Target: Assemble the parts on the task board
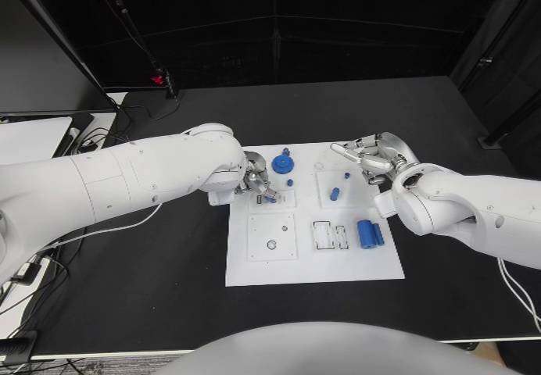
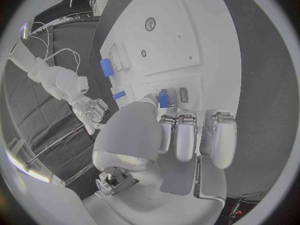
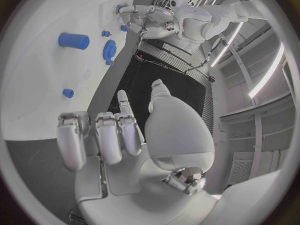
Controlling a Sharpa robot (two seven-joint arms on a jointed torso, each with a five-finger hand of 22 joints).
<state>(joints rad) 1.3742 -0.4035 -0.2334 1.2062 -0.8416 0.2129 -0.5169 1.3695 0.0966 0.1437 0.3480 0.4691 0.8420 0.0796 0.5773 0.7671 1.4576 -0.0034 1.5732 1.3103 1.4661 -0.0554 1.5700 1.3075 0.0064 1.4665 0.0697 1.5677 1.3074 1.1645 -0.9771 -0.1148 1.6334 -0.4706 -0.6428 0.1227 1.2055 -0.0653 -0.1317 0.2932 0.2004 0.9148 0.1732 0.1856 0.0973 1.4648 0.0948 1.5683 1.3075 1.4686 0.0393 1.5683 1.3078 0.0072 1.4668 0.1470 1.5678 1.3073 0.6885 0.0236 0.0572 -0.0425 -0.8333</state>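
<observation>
- Overhead, in the head view, the board [image 1: 310, 262] was seen mid-table, with a blue gear [image 1: 282, 164] near its far edge, a peg [image 1: 334, 191] right of centre and a cylinder [image 1: 367, 232] lying near the right edge.
- The left hand [image 1: 256, 183] was held low over the board's far-left part, just beside the gear; whether anything was pinched could not be told from this view.
- The right hand [image 1: 370, 160] was seen at the board's far-right corner, fingers apart, nothing in it.
- At the left wrist, a small blue part [image 2: 163, 98] was seen pinched at the fingertips [image 2: 167, 120], right at the board's surface beside a small dark slot [image 2: 184, 94]. The cylinder [image 2: 107, 67] and another blue piece [image 2: 119, 95] were seen further off.
- The step was judged to be seating this part. It would be done best by keeping the part upright, lining it up squarely over its seat before pressing, and letting go only once it sat flush.
- At the right wrist, the right hand [image 3: 125, 140] was shown spread and empty beside the board, with the cylinder [image 3: 74, 40], gear [image 3: 110, 50] and a small peg [image 3: 68, 92] on the white surface, and the left hand [image 3: 144, 17] beyond them.
- Thus the pinch was settled by the left wrist view alone, and the empty palm was confirmed by the right wrist view.
</observation>
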